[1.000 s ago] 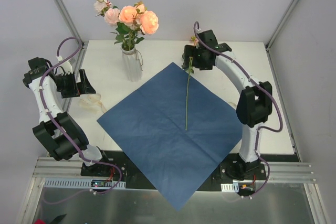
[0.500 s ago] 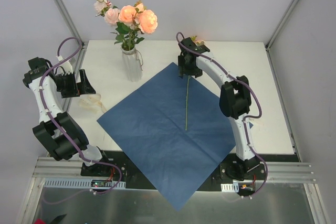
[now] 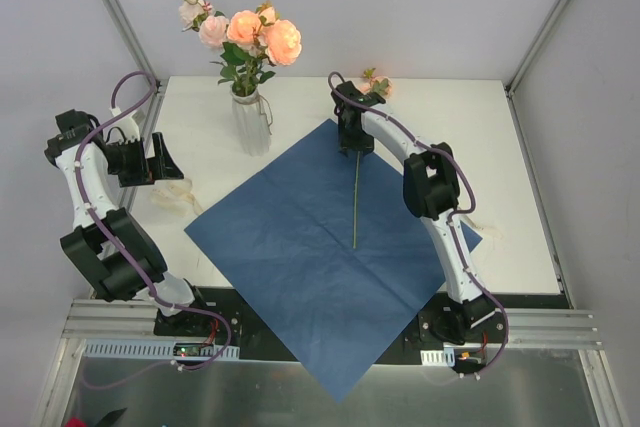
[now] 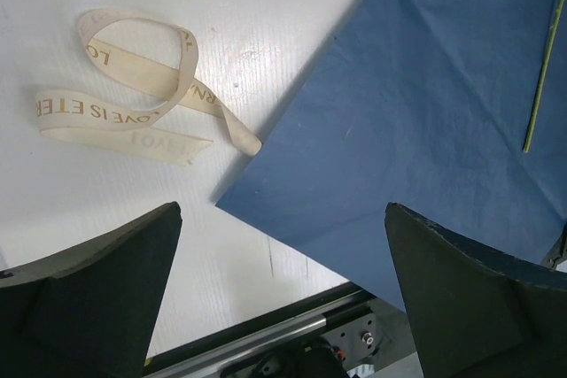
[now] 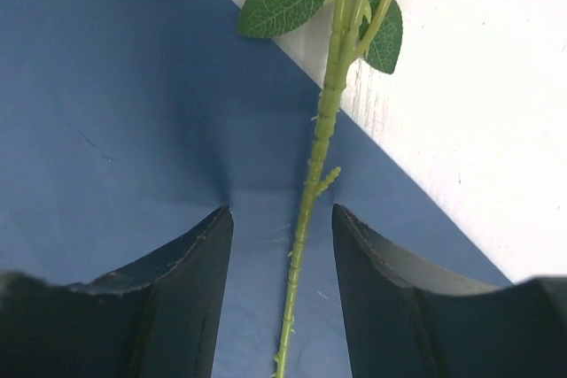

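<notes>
A white table (image 3: pixel 480 147) stands between grey walls. On it are a blue paper (image 3: pixel 290 247) and a vase of roses (image 3: pixel 252 125). The right gripper (image 3: pixel 352 139) is open, one finger on each side of the flower stem (image 3: pixel 355 197) lying on the paper. The left gripper (image 3: pixel 160 160) hangs wide open above a ribbon (image 4: pixel 133 68).

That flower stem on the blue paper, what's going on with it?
The right arm's fingers sit open on either side of a single rose stem, near its leafy end at the far corner of the blue paper sheet. They have not closed on it. The left arm's fingers hang open off to the side, above a cream ribbon. A vase of roses stands behind.
</notes>
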You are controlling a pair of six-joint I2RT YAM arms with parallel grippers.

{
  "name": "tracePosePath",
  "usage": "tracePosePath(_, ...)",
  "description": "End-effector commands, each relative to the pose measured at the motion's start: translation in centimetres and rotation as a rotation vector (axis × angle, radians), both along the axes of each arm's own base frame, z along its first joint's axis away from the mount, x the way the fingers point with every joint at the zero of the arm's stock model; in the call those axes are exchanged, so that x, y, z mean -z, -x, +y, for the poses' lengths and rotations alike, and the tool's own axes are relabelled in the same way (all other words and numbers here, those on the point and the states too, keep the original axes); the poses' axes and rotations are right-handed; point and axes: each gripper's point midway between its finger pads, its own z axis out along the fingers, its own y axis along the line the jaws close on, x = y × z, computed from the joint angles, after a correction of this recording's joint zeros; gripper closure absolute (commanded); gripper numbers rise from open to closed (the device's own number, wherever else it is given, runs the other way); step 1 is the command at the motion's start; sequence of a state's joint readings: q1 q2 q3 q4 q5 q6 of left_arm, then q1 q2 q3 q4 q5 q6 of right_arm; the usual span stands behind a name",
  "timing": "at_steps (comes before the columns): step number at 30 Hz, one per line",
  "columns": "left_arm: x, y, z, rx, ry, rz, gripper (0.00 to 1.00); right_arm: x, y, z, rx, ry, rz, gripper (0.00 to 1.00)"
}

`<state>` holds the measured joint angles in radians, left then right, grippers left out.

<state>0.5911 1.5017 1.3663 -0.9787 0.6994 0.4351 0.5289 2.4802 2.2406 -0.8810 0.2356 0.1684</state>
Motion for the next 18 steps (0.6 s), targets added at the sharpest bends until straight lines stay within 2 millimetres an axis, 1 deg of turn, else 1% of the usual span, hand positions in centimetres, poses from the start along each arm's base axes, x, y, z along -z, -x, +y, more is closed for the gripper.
tracePosePath(1,-0.6,0.0,0.0,0.017,0.011,-0.027,0.01,-0.6,-0.3,-0.4,0.026,0.017,-0.012,0.49)
tracePosePath(4,-0.5,-0.1,0.1,0.018,0.006,-0.025,0.01,0.0,-0.2,-0.4,0.026,0.024,-0.001,0.55)
tracePosePath(5,-0.4,-0.1,0.2,0.018,0.005,-0.024,0.01,0.2,-0.1,-0.4,0.024,0.025,0.003,0.6)
tracePosePath(9,-0.2,0.0,0.1,0.02,0.005,-0.018,0.01,0.8,0.0,-0.7,0.042,0.031,0.015,0.66)
tracePosePath(13,-0.3,0.1,0.2,0.017,0.0,-0.017,0.01,0.9,0.1,-1.2,0.074,0.027,0.02,0.74)
tracePosePath(15,-0.3,0.1,0.3,0.016,-0.005,-0.018,0.01,1.1,0.2,-1.4,0.092,0.013,0.028,0.79)
tracePosePath(16,-0.4,0.1,0.2,0.016,-0.005,-0.021,0.01,0.9,0.2,-1.5,0.107,-0.001,0.027,0.8)
tracePosePath(18,-0.6,0.1,0.3,0.016,-0.01,-0.028,0.01,0.8,0.2,-1.6,0.124,-0.013,0.027,0.87)
